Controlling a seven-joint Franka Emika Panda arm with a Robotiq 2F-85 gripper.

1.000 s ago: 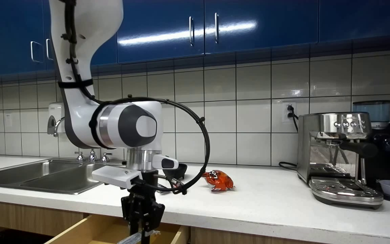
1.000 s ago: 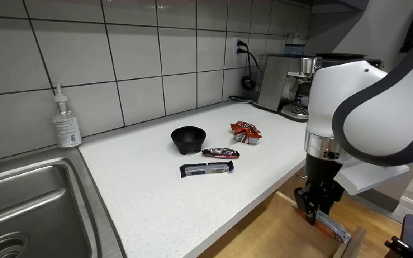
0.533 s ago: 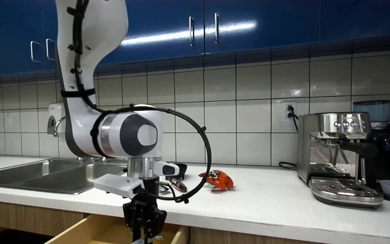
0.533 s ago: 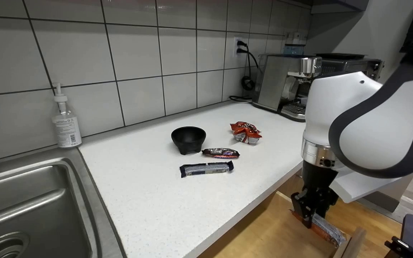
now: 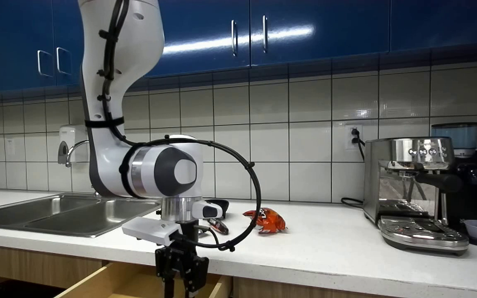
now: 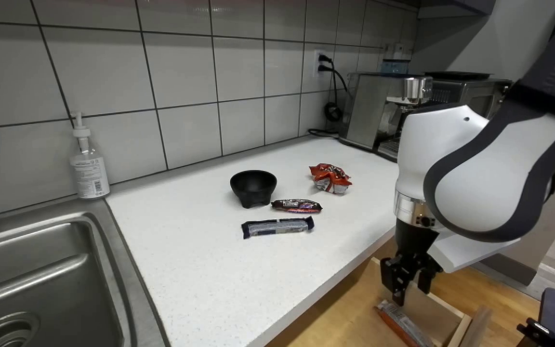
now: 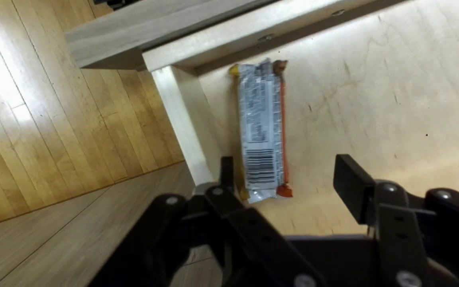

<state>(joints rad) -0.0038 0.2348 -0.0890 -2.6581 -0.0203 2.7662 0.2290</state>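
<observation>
The drawer point(image 7: 365, 107) is standing pulled out beneath the edge of the white table point(image 6: 200, 270), and the pincer point(image 6: 411, 295) is hanging above it. Its two fingers are standing well apart, clasping nothing.

A silver-backed bar point(image 7: 259, 127) is lying loose on the base of the drawer, below the pincer, near one corner and close to a side wall; the views aren't showing whether it is touching that wall. Its barcode is facing up, and an orange edge is running along one long side. In the wrist view the bar is showing between the fingers, nearer the one at that view's left. A wooden floor point(image 7: 42, 119) is spreading outside the drawer.

On the table, higher than the drawer, other things are sitting. In an exterior view, a blue-ended packet point(image 6: 278, 226) is lying above and left of the drawer; a dark packet point(image 6: 297, 206) is lying farther from the drawer, and a black bowl point(image 6: 254, 195) is standing just beside that one. An orange bag point(image 6: 330, 179) is resting crumpled, also above the drawer in that view.

In both exterior views, a steel sink point(image 6: 32, 289) is occupying the stretch left of the drawer. A coffee machine point(image 5: 400, 194) is standing to the right of the drawer in an exterior view, well apart from it.
</observation>
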